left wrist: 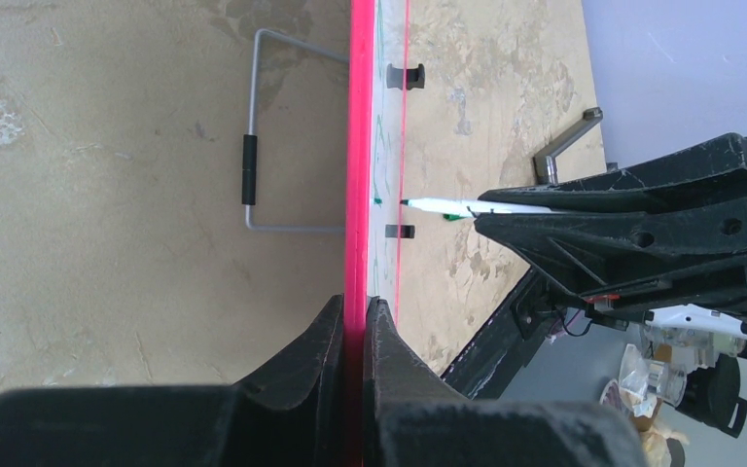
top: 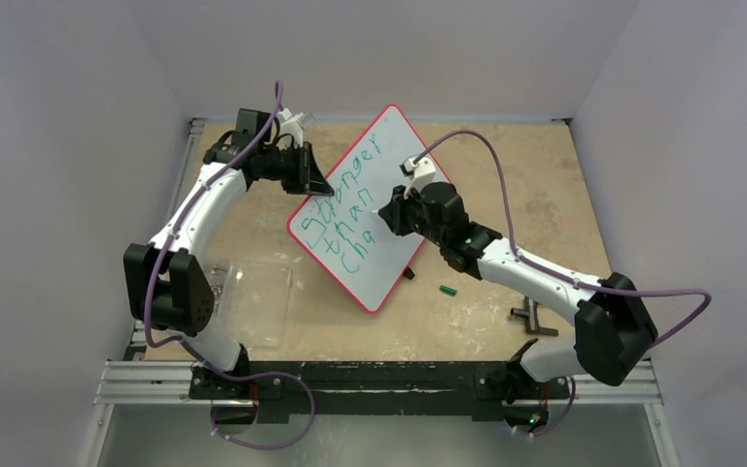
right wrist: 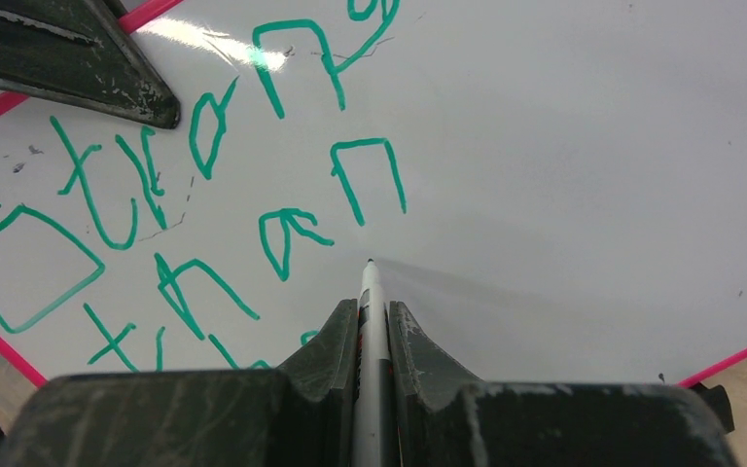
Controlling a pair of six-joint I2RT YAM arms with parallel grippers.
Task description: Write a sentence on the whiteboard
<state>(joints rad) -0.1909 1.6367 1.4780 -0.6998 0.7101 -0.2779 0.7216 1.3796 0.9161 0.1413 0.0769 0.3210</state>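
**Writing the third line: marker tip sitting beside "than" and just past "Cha"**

The sentence [top: 342, 222] is reading "Stronger", "than" and "Cha" in green on the whiteboard [top: 396, 154]. The board is standing tilted near the middle of the tabletop [top: 515, 185], its long axis and the written lines running from 7 toward 1 o'clock in the top view. The left hand [top: 309, 180] is clamping shut on the red rim [left wrist: 355, 146] at the board's 10 o'clock edge. The right hand [right wrist: 370, 306], the nearer one to the writing, is pinching a marker [right wrist: 369, 280] tight. The tip is sitting beside the "n" of "than"; contact is too fine to tell. "Cha" is lying at about 7 o'clock from that tip, so I judge the coming stroke is starting about here, as the next letter after "Cha". A small green piece [top: 448, 290], perhaps the cap, is lying at 5 o'clock from the board.
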